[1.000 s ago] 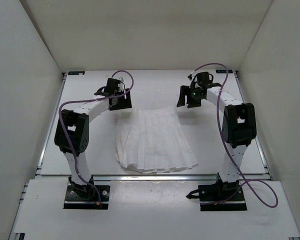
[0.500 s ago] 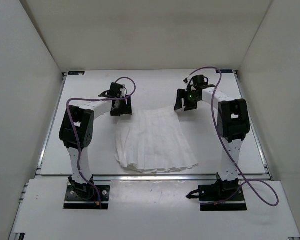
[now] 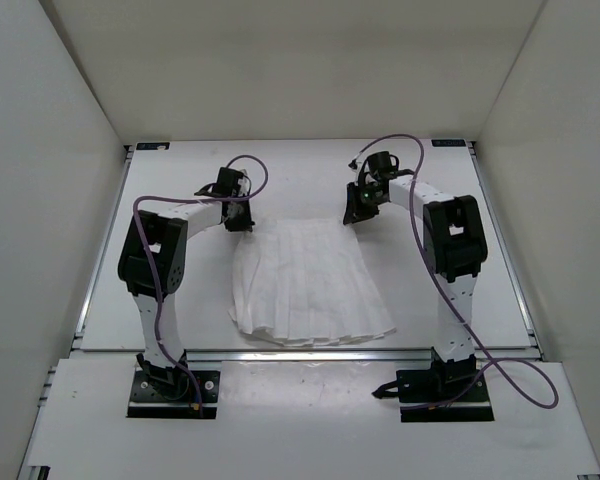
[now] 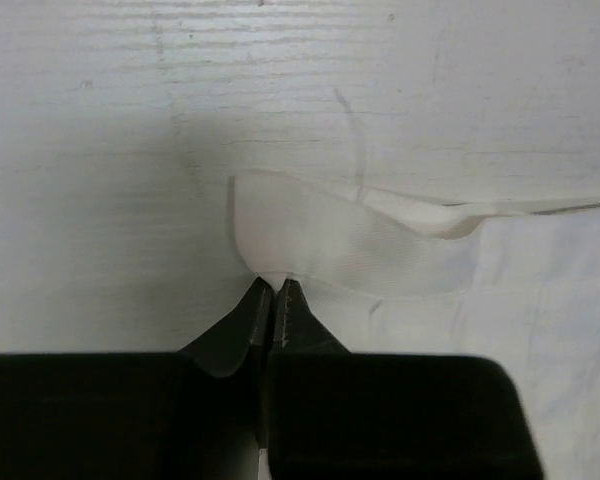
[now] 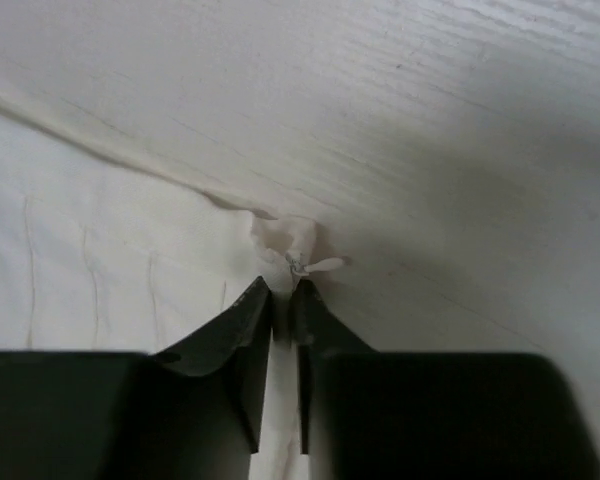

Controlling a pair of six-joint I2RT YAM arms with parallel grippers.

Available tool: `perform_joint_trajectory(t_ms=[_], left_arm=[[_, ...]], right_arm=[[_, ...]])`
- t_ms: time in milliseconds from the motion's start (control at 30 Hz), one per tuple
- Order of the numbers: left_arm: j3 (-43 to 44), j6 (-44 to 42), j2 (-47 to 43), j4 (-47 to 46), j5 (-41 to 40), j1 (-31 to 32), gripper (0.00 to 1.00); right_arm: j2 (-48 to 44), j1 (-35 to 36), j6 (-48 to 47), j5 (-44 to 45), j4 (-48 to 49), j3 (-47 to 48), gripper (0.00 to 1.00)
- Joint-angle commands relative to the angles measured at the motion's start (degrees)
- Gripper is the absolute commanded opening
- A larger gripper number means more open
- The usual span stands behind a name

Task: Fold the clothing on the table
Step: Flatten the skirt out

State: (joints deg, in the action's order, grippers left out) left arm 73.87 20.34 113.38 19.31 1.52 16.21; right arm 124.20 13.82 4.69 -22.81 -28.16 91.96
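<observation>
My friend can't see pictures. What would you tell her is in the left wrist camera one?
The left gripper, two dark fingers closed together, pinches a corner of the clothing, a soft white fabric. The corner bunches up a little on the white table, and more fabric lies flat to the right.

Both my arms reach far, elbows raised; my left gripper (image 4: 273,283) and right gripper (image 5: 283,285) each pinch a far corner of the clothing (image 3: 310,280), fingertips nearly touching.
</observation>
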Motion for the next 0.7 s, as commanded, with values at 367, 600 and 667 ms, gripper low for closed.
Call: perform_joint_trajectory(t_ms=[367,600,667], left_arm=[[20.0,-1.4,7.0,7.0,2.3,-1.8,0.0],[44.6,0.3,5.4,9.5,3.5,-4.3,0.0],[42.8,-0.5,1.0,6.5,2.3,-3.6,0.0]], right_arm=[[7.8,-3.9,5.3,-0.2,-4.9,28.5,0.0],[5.2,-9.3,7.4,-2.9,-8.0,52.0,0.0],[1.2,-10.3,5.3,-2.8,-8.8,50.3,0.0]])
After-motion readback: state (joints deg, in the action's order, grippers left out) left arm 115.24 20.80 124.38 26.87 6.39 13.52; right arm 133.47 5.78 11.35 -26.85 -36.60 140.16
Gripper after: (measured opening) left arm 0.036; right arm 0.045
